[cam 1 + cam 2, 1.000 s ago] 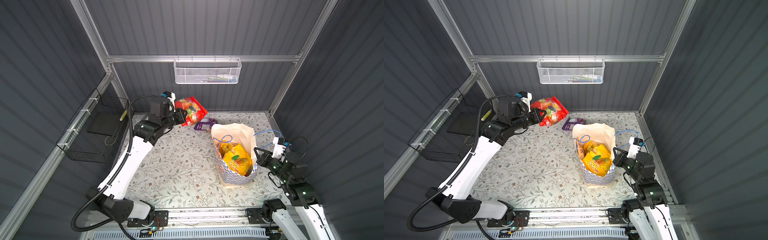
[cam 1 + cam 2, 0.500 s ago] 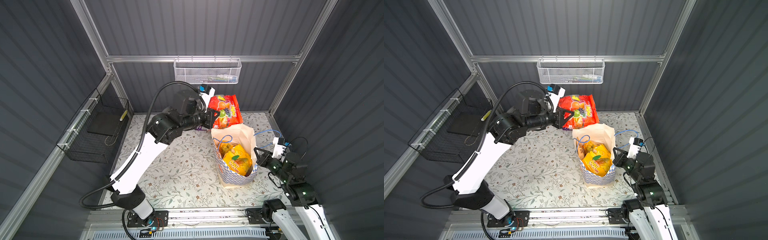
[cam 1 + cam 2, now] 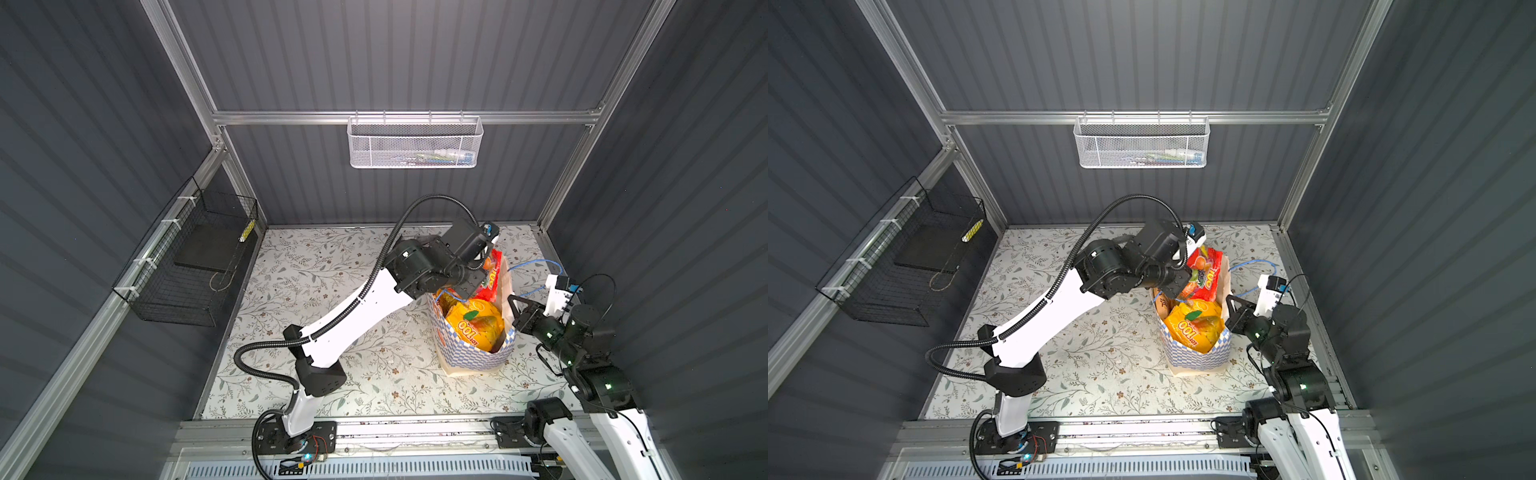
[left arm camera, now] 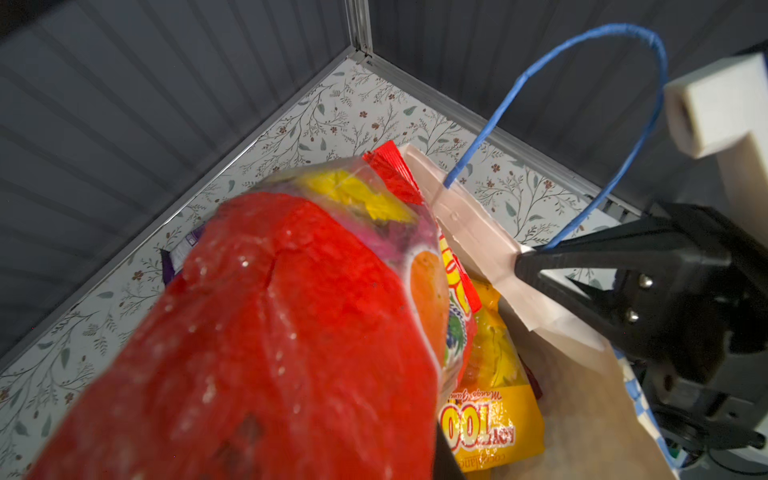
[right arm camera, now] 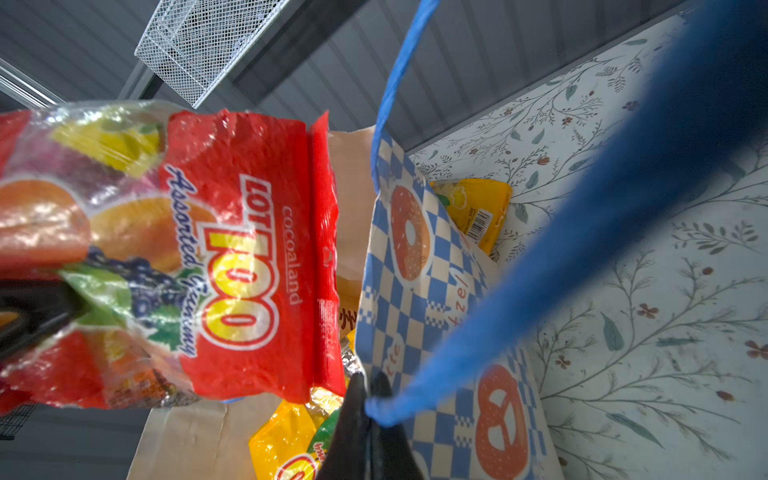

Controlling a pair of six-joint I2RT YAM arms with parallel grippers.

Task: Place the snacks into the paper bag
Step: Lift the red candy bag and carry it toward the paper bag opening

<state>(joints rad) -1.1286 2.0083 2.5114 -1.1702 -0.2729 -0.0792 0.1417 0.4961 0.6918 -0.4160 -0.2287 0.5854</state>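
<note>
Over the far end of the paper bag [image 3: 476, 362] mouth, gripping red snack packet [image 3: 1205, 272] in narrowly parted left gripper [image 3: 1185, 281], long axis tipped down into opening above yellow packets [image 3: 473, 325], pinching bag's right rim in fully closed right gripper [image 3: 513, 304]; left-arm drop likely next.

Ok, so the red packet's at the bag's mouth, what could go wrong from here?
1. The paper bag looks nearly full, so the red packet may perch on the yellow packet and slide out.
2. Its corner could snag the blue handle.
3. The right hand only pinches the rim; if that slips, the mouth may sag shut.
</note>
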